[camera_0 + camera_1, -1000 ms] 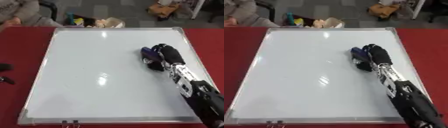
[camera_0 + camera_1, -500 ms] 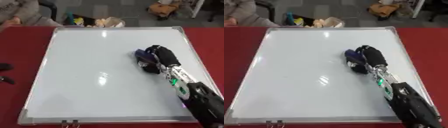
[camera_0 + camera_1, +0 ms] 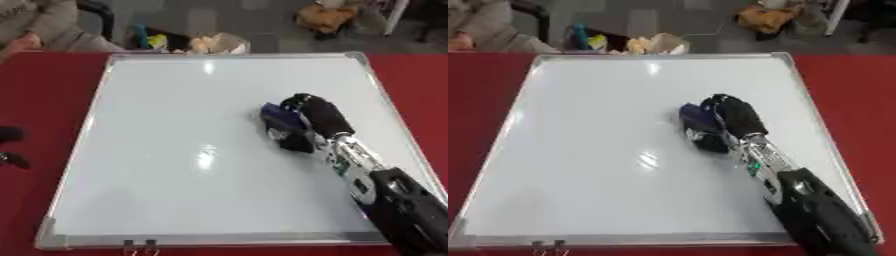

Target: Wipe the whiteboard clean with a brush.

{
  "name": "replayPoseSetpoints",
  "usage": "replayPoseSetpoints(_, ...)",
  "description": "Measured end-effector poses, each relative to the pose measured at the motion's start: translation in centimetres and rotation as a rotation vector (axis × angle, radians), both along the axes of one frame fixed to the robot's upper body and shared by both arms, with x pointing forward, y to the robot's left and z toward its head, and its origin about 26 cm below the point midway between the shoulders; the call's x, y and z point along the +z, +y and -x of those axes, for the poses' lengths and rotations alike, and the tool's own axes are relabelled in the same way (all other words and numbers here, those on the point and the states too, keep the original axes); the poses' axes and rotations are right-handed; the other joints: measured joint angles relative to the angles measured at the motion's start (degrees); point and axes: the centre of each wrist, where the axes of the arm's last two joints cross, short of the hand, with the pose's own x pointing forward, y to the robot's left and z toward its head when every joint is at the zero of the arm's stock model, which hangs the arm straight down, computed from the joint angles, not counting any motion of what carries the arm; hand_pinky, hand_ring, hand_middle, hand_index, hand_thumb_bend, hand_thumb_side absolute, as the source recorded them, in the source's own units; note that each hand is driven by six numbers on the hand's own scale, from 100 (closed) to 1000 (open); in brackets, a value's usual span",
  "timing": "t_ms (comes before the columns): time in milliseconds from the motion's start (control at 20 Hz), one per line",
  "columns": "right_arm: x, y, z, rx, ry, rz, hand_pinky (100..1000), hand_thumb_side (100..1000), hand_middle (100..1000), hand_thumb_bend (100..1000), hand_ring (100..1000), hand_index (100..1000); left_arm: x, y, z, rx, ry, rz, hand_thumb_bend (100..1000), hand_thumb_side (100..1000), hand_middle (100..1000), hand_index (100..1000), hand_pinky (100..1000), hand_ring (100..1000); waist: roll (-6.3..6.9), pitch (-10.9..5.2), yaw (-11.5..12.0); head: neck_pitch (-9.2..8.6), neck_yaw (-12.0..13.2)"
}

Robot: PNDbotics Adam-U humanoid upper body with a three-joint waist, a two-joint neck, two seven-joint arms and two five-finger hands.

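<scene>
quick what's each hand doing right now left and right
Right hand: shut on the dark blue brush, pressed on the silver-framed whiteboard.
Left hand: not in view.

We note the right arm (image 3: 385, 192) reaching up from the lower right corner, its right hand (image 3: 317, 115) curled, fingers closed downward around the brush (image 3: 282, 125).

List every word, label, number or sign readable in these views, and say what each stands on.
None can be read.
The whiteboard shows no writing, only glare.
The brush under the right hand shows no legible label.
Items beyond the board's far edge are too blurred to read.
</scene>
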Motion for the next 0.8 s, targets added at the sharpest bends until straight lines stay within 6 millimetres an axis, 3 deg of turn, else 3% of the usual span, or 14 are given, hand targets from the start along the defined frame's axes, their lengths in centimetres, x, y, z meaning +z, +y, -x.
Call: replayPoseSetpoints(800,0.05,0.96,-0.03,0.007,0.011,0.005,609,794,618,206,710,780,0.00,0.00,0.00,-0.002,-0.001,-0.001,247,948,537,606,420,696,0.01,-0.02,0.13,0.00,0.01)
